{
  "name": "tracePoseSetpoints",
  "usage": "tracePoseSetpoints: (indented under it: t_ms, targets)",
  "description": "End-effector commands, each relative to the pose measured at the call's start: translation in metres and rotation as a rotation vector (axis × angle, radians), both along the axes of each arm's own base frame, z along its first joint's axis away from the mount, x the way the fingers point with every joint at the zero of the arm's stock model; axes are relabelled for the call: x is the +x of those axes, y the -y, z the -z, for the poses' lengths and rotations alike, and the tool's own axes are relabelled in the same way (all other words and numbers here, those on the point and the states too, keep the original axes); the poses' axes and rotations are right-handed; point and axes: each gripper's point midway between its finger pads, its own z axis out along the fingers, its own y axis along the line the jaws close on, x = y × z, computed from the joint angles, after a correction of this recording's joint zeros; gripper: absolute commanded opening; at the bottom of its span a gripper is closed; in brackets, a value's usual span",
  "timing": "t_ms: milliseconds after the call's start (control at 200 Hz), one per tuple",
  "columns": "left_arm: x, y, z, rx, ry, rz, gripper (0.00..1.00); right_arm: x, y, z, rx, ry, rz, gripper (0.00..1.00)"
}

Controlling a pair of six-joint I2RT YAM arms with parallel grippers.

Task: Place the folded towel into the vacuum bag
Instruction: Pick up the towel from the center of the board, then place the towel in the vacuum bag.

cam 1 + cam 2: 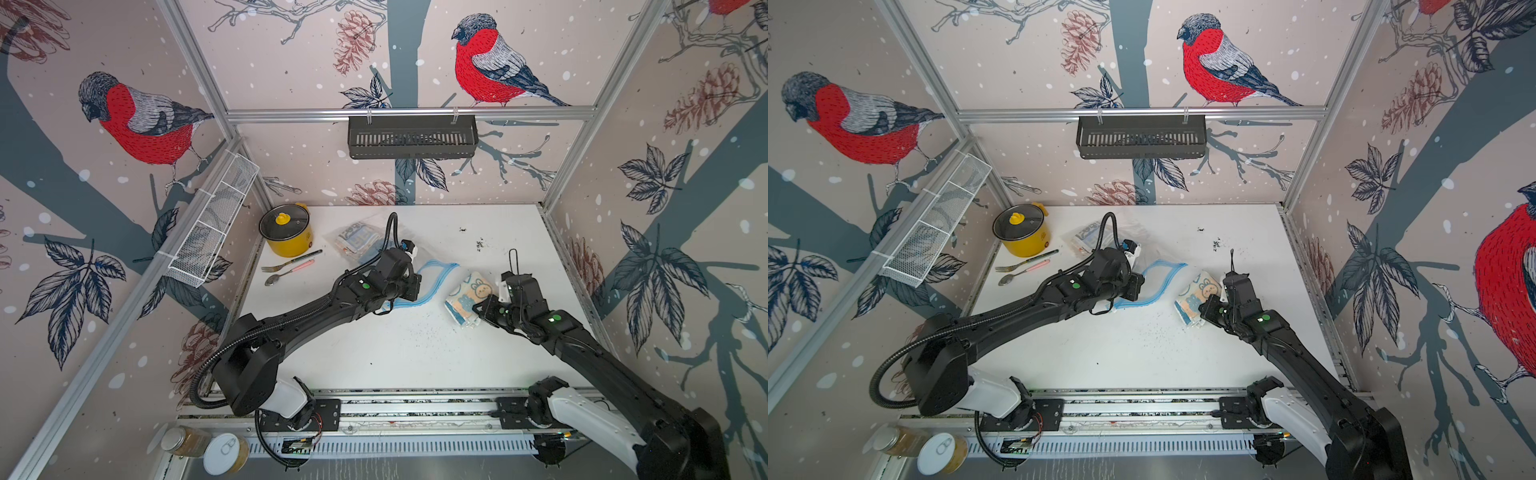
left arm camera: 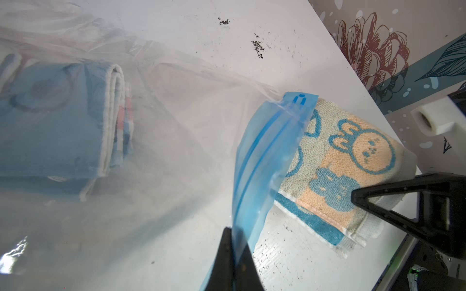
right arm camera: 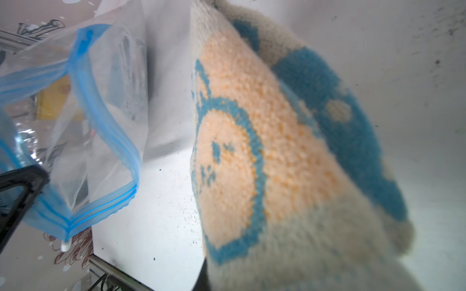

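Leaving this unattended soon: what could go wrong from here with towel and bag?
The left gripper has its jaws on one spot of the zip strip, so the vacuum bag mouth hangs loose; the folded towel may snag the strip and shove the bag. The right gripper clamps the towel near one end, so layers might sag open.

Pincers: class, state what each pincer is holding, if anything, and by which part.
Left pincer: shut on the vacuum bag, by its blue zip strip. Right pincer: shut on the folded towel, by the end away from the bag.
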Motion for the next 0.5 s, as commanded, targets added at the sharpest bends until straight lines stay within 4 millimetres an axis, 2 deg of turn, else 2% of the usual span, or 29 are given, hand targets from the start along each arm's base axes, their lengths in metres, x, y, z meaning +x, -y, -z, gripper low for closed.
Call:
tracePoseSetpoints:
  t_ms: [0,145,285,495]
  targets:
    - [0.005,-0.002,-0.004,0.003,0.013,-0.023,0.0,-0.004,-0.012,-0.023,0.044,0.064,-0.096,0.0]
    - [0.006,-0.001,-0.001,0.012,0.006,-0.025,0.0,-0.014,-0.023,-0.05,0.11,0.114,-0.176,0.0]
    - [0.009,0.0,0.003,0.021,0.003,-0.031,0.0,-0.028,-0.035,-0.068,0.19,0.145,-0.249,0.0]
    - [0.012,0.004,0.003,0.02,0.0,-0.032,0.0,-0.043,-0.06,-0.07,0.287,0.135,-0.346,0.0]
